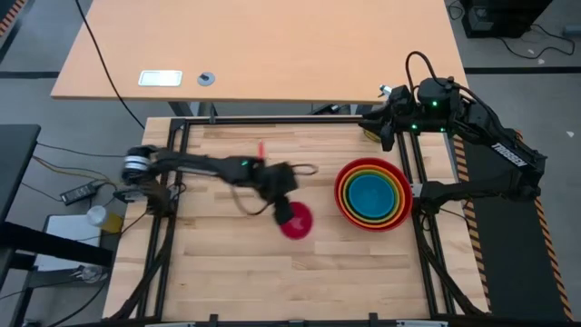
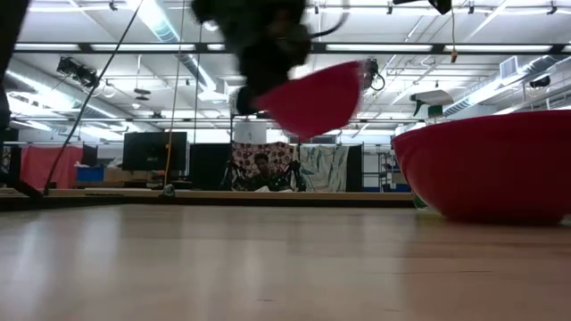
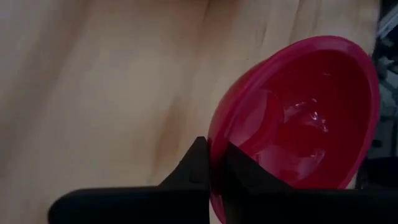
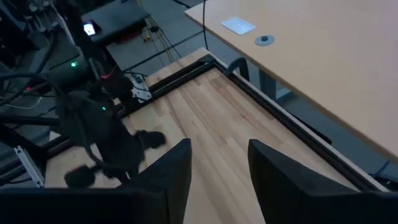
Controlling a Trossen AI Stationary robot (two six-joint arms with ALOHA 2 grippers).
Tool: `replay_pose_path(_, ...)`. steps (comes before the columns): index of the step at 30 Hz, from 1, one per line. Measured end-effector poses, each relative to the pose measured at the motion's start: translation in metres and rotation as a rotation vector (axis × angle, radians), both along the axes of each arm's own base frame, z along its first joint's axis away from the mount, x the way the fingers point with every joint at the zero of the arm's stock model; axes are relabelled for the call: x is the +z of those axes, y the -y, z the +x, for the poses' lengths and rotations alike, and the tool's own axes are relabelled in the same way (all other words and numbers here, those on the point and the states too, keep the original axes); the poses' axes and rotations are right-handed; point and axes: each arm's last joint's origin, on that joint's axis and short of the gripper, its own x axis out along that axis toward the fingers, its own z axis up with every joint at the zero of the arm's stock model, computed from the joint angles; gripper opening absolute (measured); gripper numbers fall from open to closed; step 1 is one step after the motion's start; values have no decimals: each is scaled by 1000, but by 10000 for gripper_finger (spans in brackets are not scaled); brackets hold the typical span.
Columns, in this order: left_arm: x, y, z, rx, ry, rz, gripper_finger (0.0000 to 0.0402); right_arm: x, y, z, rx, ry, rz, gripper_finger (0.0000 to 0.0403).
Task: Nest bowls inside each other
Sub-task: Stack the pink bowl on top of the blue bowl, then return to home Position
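The small magenta pink bowl (image 1: 298,222) hangs above the middle of the wooden table, with my left gripper (image 1: 283,211) shut on it. In the low view the pink bowl (image 2: 317,96) is tilted and well clear of the tabletop. To its right stands a nest of bowls (image 1: 373,193) resting on its base: red outermost (image 2: 491,169), then orange, yellow, lime green, and blue (image 1: 372,194) in the middle. My right gripper (image 4: 217,168) stays raised over the far right corner, open, with nothing between its fingers. My left gripper pinches the pink bowl's rim (image 3: 212,140) between its two fingers, one finger (image 3: 239,171) inside the bowl and the other (image 3: 198,168) on the outer wall. The fingers slant downward from the table's left. The bowl is lifted clear and tilted.
A black metal frame (image 1: 272,120) runs around the tabletop. Beyond its far edge stands a light wooden desk (image 1: 254,45). Bare wood lies in front of the nest and along the near edge (image 1: 300,282). Cables and small gear lie off the left side (image 1: 86,193).
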Motion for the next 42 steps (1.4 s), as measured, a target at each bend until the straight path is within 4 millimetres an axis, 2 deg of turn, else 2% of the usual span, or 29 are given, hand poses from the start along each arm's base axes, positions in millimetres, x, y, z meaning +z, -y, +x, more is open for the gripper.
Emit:
replay_pose_path(3, 12, -11, 43, -54, 42, 46, 11, 1, -1, -3, -1, 1, -1, 159)
replay_pose_path(7, 30, -19, 97, -93, 164, 1, 11, 1, -3, -7, -13, 0, -6, 158)
replay_pose_path(11, 51, -22, 133, -83, 312, -3, 17, 3, -3, -10, -36, 11, -6, 158)
replay_pose_path(14, 41, -31, 157, -29, 361, -7, 18, 3, -4, -11, -40, 17, -4, 158)
replay_pose_path(18, 9, -48, 181, 37, 401, 17, 20, 5, -4, -10, -48, 35, 2, 158)
replay_pose_path(21, -10, -52, 186, 115, 379, 45, 30, 7, -3, -10, -64, 54, -6, 158)
replay_pose_path(24, -18, -52, 185, 148, 330, 80, 64, 8, -4, -9, -62, 70, -15, 158)
replay_pose_path(30, -13, -55, 183, 101, 344, 147, 176, 8, -4, -8, -60, 67, -15, 158)
replay_pose_path(33, -7, -57, 178, 69, 322, 122, 216, 8, -4, -9, -62, 67, -14, 158)
replay_pose_path(37, 13, -49, 168, -13, 315, 215, 221, 8, -5, -11, -61, 63, -16, 158)
replay_pose_path(42, 51, -17, 157, -136, 391, 372, 179, 11, -10, -24, -76, 102, -64, 158)
